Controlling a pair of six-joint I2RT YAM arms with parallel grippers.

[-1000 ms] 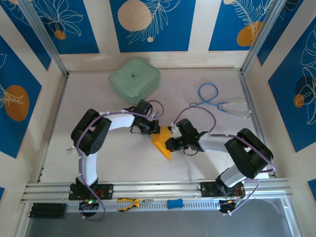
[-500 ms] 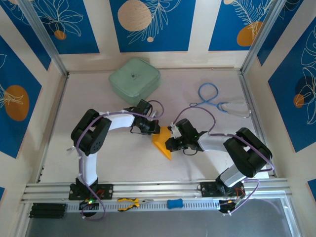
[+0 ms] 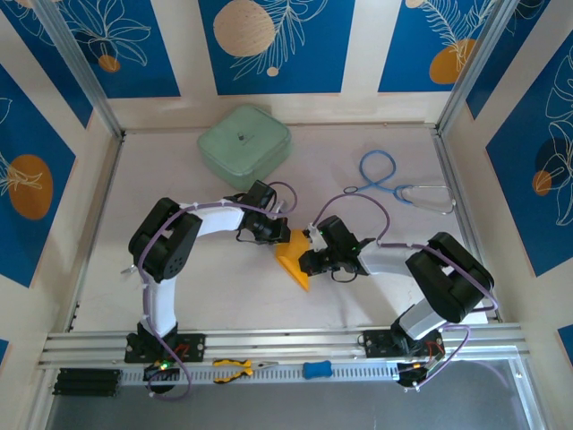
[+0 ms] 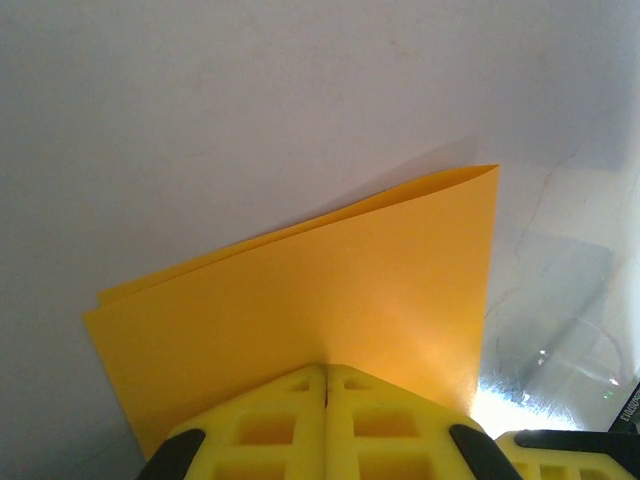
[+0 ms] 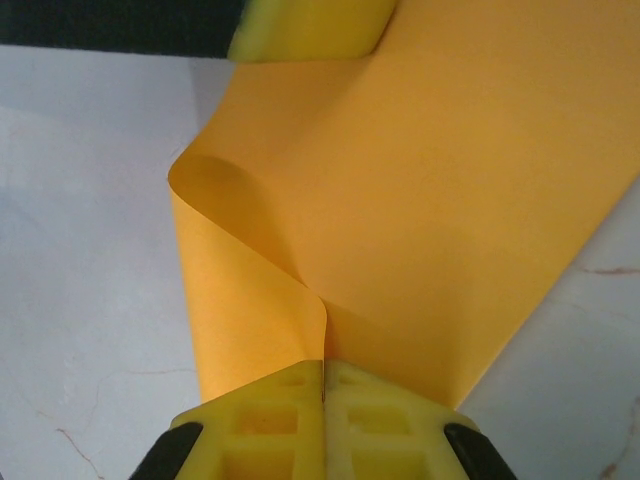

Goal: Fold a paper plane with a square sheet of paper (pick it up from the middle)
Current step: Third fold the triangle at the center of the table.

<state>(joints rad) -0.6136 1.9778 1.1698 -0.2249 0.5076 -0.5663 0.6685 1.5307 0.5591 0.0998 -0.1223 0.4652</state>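
Observation:
The square sheet of paper [image 3: 294,262], bright orange-yellow, lies between both grippers on the middle of the table. It is bent double, with two layers showing [image 4: 330,270] and a soft curl [image 5: 250,220] on one side. A paper plane is out of view. My left gripper [image 3: 279,236] is shut on the sheet's far edge, its fingertips [image 4: 327,372] pressed together on the paper. My right gripper [image 3: 307,260] is shut on the near edge, and a thin paper edge runs into the seam between its fingertips [image 5: 323,368]. The left gripper's yellow finger [image 5: 310,30] shows at the top of the right wrist view.
A mint-green rounded case [image 3: 243,143] sits at the back left. A blue loop with a grey tube [image 3: 394,184] lies at the back right. Yellow-handled pliers [image 3: 235,366] and a small blue object [image 3: 316,369] rest on the front rail. Walls close in on three sides.

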